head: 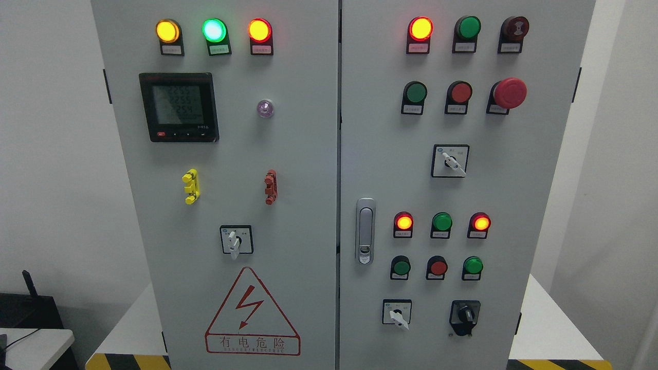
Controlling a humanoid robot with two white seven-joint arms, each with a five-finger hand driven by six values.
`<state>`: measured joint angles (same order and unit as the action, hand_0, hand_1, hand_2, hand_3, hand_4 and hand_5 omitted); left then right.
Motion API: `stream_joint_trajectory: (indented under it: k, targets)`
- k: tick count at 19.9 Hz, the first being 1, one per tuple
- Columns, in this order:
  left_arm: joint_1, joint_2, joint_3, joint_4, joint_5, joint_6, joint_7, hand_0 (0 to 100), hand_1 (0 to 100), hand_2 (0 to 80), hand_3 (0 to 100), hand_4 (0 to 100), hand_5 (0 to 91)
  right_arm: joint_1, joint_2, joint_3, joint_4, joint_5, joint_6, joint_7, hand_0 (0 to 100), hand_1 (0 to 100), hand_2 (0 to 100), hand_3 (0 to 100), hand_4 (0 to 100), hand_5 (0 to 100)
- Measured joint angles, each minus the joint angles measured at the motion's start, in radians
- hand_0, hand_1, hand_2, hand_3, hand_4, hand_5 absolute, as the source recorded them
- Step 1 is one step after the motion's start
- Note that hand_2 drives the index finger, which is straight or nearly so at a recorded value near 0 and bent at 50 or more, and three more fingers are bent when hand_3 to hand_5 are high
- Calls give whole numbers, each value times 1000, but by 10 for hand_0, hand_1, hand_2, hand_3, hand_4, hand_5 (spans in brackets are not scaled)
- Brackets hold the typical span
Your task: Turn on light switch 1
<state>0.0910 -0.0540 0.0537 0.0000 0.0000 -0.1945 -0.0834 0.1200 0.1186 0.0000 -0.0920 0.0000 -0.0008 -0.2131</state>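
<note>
A: Is either robot hand showing?

B: No. Neither arm is coming into the head view, so I cannot tell whether the fingers are released or clenched. With no robot hand in sight, I can only place things on the cabinet (318, 154) itself, not relative to it.

A: Where is switch 1 sitting, then?

B: The labels are too small to read, so I am only guessing. The lower right door is carrying three lamps, red (403, 222), green (441, 221) and red (481, 222), and three buttons just below them. The leftmost green button (400, 266) is my likeliest candidate. Rotary selectors (396, 313) are sitting lower still.

A: How will it handle?

B: Probably stiff, with a short spring travel. The rounded cap is looking smooth, so a fingertip could slide off. I would be pressing square on its centre with one finger, not gripping it, and avoiding the red button (438, 267) just beside it.

A: Anything fragile?

B: The big red mushroom stop (509, 93) is standing well above; I would be steering clear.
</note>
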Motion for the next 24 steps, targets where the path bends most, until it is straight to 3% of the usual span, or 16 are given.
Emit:
stream_joint_trajectory:
  k: [8,24]
  targets:
    - [2,0,0,0,0,0,-26,236,0,0,0,0,0,0,0,0,0,0,0,0,120,389,0,0,0,0]
    - [33,13,-1,-59,0,21,-21,227,0,0,0,0,0,0,0,0,0,0,0,0,120,389,0,0,0,0]
